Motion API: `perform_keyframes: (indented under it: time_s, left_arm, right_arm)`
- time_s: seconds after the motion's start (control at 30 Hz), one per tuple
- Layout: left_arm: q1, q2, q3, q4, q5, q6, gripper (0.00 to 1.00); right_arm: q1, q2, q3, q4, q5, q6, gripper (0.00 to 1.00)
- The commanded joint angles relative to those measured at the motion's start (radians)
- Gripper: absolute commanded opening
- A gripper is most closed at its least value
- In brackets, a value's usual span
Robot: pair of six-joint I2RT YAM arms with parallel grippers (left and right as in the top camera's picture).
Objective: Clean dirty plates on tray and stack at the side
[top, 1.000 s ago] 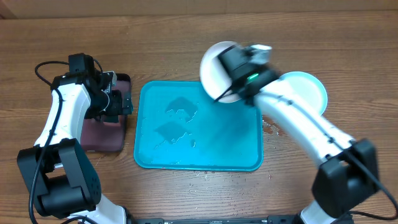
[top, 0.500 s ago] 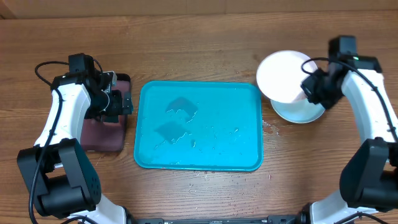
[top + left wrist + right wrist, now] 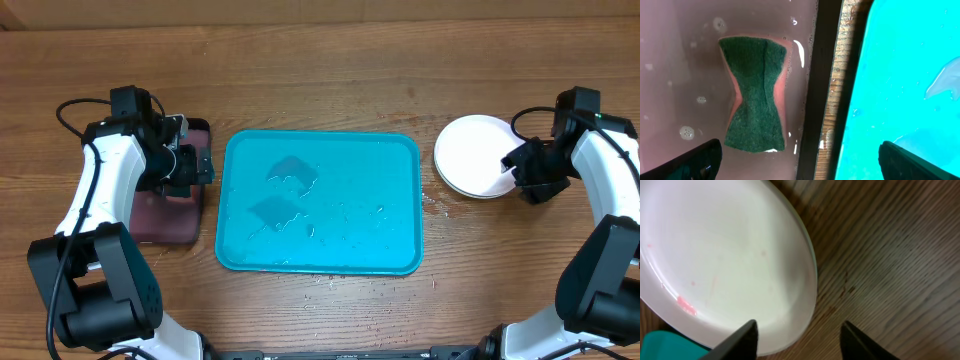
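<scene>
Glossy round white plate (image 3: pixel 475 155) beside wet turquoise tray (image 3: pixel 380 240); right fingers (image 3: pixel 737 340) parted; left fingers (image 3: pixel 700 160) spread above coarse sponge (image 3: pixel 754 95).

- We see our left arm (image 3: pixel 98 195) and right arm (image 3: pixel 612 175) clad in smooth white shells, joined by chunky black joints.
- Thin black cables (image 3: pixel 68 108) loop out near each wrist.
- Our left fingers (image 3: pixel 700 159) and right fingers (image 3: pixel 737 340) are matte black with blunt edges.

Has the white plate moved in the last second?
Yes. The round white plastic plate has moved right: from over the far rim of the large turquoise plastic tray to a spot right of it, apart from its rim.
</scene>
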Motion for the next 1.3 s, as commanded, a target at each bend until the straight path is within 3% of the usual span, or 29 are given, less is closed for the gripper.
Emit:
perform_keyframes:
  time_s: [0.0,0.2,0.47,0.67,0.87,1.1,1.27]
  left_arm:
    - [0.003,-0.016,0.014,-0.002,0.006,-0.022,1.0]
    - [0.004,-0.016,0.016,-0.018,0.008,-0.05,1.0]
    - [0.005,-0.017,0.103,-0.22,0.011,-0.098,1.0]
    - [0.005,-0.094,0.084,-0.302,0.031,-0.073,1.0]
    - [0.003,-0.293,-0.028,-0.241,0.055,-0.027,1.0]
    - [0.003,-0.639,-0.238,-0.072,0.124,0.048,1.0]
    - [0.004,-0.914,-0.376,0.042,0.143,0.026,1.0]
  right_arm:
    - [0.02,-0.036,-0.006,0.035,-0.111,-0.13,0.63]
    - [0.109,-0.036,-0.001,0.135,-0.354,-0.421,0.74]
    - [0.359,-0.036,0.082,0.052,-0.069,-0.526,1.0]
    - [0.42,-0.066,0.089,0.038,-0.063,-0.476,1.0]
    - [0.422,-0.187,0.073,0.013,-0.036,-0.458,1.0]
    - [0.422,-0.534,-0.072,0.103,0.061,-0.459,1.0]
    - [0.422,-0.838,-0.264,0.201,0.095,-0.458,1.0]
